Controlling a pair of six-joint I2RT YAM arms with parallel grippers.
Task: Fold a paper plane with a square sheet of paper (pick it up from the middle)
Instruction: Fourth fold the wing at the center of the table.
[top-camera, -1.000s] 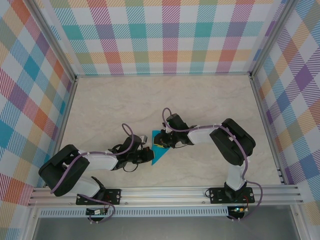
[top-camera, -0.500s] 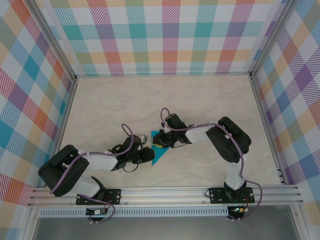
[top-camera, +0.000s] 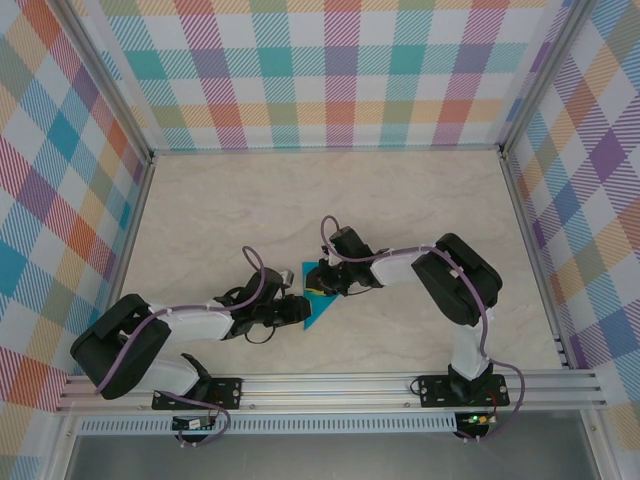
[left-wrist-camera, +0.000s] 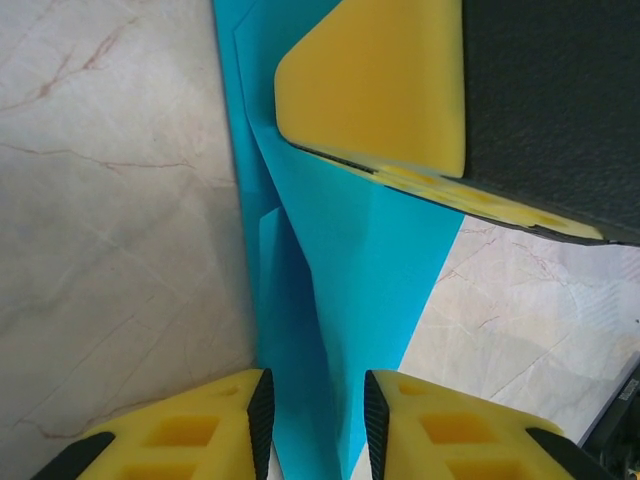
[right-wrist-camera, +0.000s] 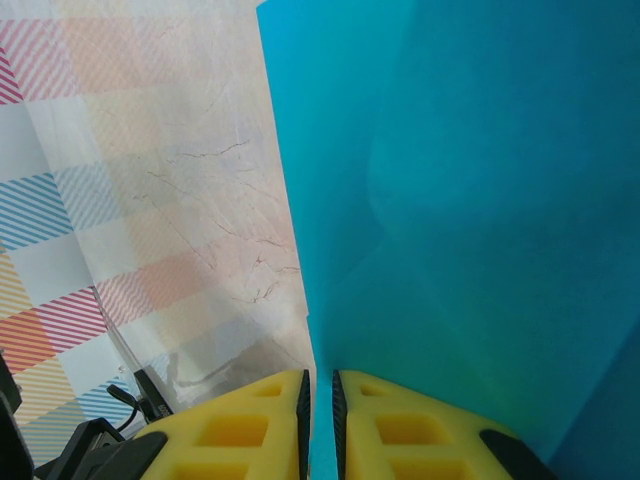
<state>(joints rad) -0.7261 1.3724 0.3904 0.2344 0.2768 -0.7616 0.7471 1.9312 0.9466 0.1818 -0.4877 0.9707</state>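
Note:
The square sheet of paper is teal-blue and folded into a slim pointed plane shape, with its tip toward the near left. It lies mid-table between both grippers. My left gripper reaches it from the left. In the left wrist view the left gripper stands open, and a raised fold of the paper runs through the gap between the pads. My right gripper comes in from the right and is shut on the paper's far edge. In the right wrist view the right gripper pinches the thin sheet. A yellow right finger rests over the paper.
The marble table top is bare around the paper. Checked walls close the back and both sides. An aluminium rail with both arm bases runs along the near edge.
My left gripper's jaws have parted and let go of the paper fold. The right gripper shifted slightly left and keeps its pinch. The paper has barely moved.

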